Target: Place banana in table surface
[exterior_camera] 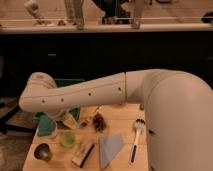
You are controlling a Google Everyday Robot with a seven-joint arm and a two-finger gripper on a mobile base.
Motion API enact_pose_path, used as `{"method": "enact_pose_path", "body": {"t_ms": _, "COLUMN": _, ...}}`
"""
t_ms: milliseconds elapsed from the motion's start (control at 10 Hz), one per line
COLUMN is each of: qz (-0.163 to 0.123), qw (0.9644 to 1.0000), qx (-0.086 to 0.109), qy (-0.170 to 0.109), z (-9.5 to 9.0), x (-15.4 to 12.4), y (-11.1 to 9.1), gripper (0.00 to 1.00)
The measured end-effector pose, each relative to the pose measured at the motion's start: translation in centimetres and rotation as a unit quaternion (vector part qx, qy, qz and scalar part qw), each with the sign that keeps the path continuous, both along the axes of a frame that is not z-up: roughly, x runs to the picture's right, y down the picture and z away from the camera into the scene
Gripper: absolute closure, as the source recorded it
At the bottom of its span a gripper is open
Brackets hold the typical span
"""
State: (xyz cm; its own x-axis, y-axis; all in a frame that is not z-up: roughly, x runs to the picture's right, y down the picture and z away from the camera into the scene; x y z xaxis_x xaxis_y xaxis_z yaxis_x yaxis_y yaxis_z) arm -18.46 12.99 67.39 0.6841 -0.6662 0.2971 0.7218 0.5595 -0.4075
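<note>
My white arm sweeps across from the right, bends at an elbow on the left and drops toward the table surface, a light wooden top. The gripper hangs low at the left part of the table, over the front part of the green tray. It looks open, with nothing seen between its fingers. No banana shows; the arm and gripper hide much of the tray and the table behind them.
A green cup, a metal bowl, a dark block, a grey-blue cloth, a white brush and a brown clump lie on the table. A dark counter stands behind.
</note>
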Motion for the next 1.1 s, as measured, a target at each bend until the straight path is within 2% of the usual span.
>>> {"method": "enact_pose_path", "body": {"t_ms": 200, "qz": -0.002, "qw": 1.0000, "qx": -0.006, "qy": -0.003, "z": 1.0, "x": -0.9, "y": -0.6, "gripper": 0.20}}
{"method": "enact_pose_path", "body": {"t_ms": 500, "qz": 0.002, "qw": 0.9997, "qx": -0.025, "qy": 0.000, "z": 4.1, "x": -2.9, "y": -2.2, "gripper": 0.20}}
{"method": "enact_pose_path", "body": {"t_ms": 700, "qz": 0.011, "qw": 0.9994, "qx": -0.033, "qy": 0.007, "z": 5.6, "x": -4.0, "y": -3.0, "gripper": 0.20}}
{"method": "enact_pose_path", "body": {"t_ms": 900, "qz": 0.034, "qw": 0.9984, "qx": -0.042, "qy": 0.016, "z": 7.0, "x": -5.5, "y": -3.7, "gripper": 0.20}}
{"method": "enact_pose_path", "body": {"t_ms": 1100, "qz": 0.081, "qw": 0.9949, "qx": -0.055, "qy": 0.025, "z": 8.5, "x": -6.6, "y": -4.2, "gripper": 0.20}}
